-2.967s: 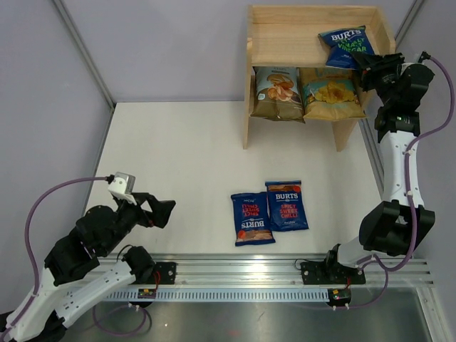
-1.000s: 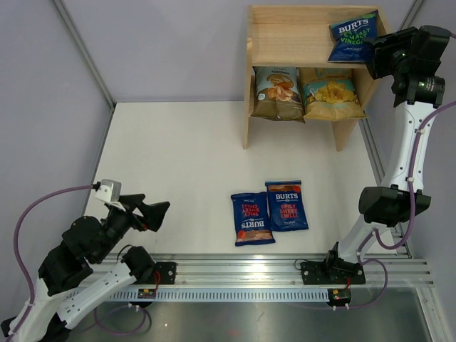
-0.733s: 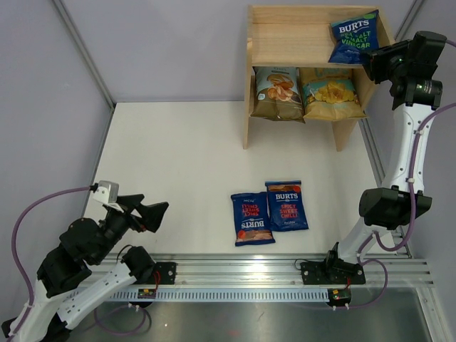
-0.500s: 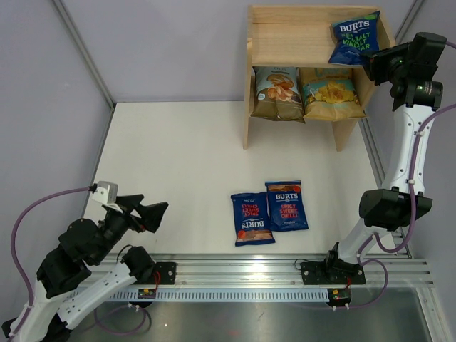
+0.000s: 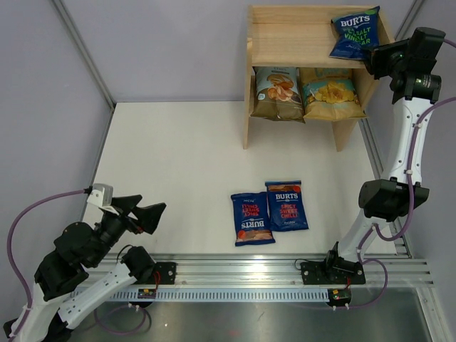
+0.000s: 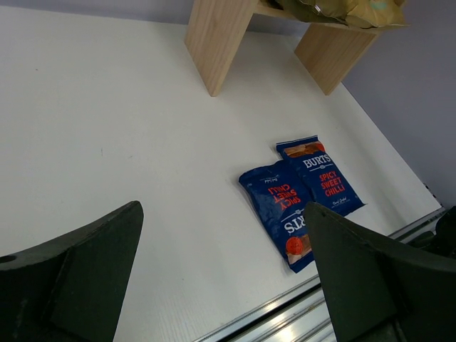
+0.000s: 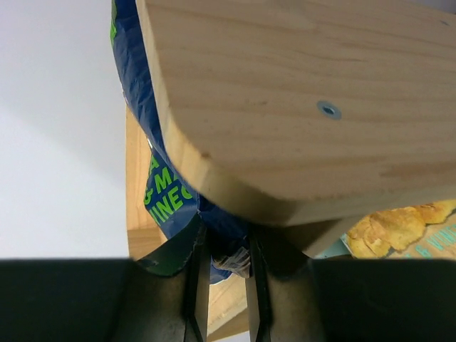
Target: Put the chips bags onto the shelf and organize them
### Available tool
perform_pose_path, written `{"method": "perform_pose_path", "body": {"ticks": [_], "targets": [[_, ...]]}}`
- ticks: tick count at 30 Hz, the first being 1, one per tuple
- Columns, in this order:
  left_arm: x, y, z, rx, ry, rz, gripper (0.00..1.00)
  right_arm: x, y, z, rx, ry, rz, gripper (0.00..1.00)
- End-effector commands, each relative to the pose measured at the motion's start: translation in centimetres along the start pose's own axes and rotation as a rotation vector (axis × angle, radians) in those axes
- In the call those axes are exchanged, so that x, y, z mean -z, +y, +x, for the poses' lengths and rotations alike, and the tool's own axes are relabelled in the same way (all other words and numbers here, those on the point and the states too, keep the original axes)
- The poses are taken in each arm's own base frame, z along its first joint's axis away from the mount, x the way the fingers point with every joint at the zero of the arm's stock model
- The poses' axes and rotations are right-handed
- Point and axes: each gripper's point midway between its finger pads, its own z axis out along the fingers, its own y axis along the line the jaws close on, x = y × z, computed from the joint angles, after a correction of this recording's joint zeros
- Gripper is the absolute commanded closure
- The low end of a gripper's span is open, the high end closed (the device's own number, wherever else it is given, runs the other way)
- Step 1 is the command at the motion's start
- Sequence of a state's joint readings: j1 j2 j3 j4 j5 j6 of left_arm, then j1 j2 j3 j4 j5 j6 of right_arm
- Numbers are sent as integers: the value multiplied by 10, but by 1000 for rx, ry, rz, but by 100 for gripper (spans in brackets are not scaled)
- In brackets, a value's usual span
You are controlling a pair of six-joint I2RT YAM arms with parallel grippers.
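The wooden shelf (image 5: 292, 35) stands at the back right. My right gripper (image 5: 372, 58) is shut on the lower corner of a dark-blue BURTS sea salt and vinegar bag (image 5: 353, 32) and holds it upright at the right end of the top tier; the same bag shows in the right wrist view (image 7: 160, 182), pinched between the fingers beside the side panel (image 7: 299, 100). The light-blue-and-olive bag (image 5: 276, 92) and the tan-and-teal bag (image 5: 329, 94) stand on the lower tier. Two BURTS sweet chilli bags (image 5: 252, 218) (image 5: 286, 205) lie flat near the front; they also show in the left wrist view (image 6: 281, 210) (image 6: 319, 174). My left gripper (image 5: 149, 212) is open and empty at the front left.
A metal rail (image 5: 242, 274) runs along the near edge. Grey walls close the left, back and right sides. The shelf's right side panel stands close to my right arm (image 5: 402, 142).
My right gripper has moved the sea salt and vinegar bag slightly to the right on the top tier. The left arm has drifted slightly left.
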State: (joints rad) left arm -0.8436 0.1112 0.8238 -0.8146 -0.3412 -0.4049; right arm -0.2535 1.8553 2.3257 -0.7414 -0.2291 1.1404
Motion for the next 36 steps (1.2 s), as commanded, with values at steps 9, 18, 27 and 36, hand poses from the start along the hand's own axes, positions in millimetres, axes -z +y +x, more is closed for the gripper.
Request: {"method": "perform_pose_path", "body": {"ticks": [9,18,27,36], "targets": [[-3,-3,-7,17,-26,7,1,18,8,-12,36,-35,-14,55],[-4,-2,-7,11,-20,-4,1,35,-7,-25,55,-44,19,40],[-16,-5,-3,10,50,-43,1,55,-11,-26,95,-47,18,20],[-70,-49,38,249,186,36,1,117,-8,-8,252,-20,-127,1]]}}
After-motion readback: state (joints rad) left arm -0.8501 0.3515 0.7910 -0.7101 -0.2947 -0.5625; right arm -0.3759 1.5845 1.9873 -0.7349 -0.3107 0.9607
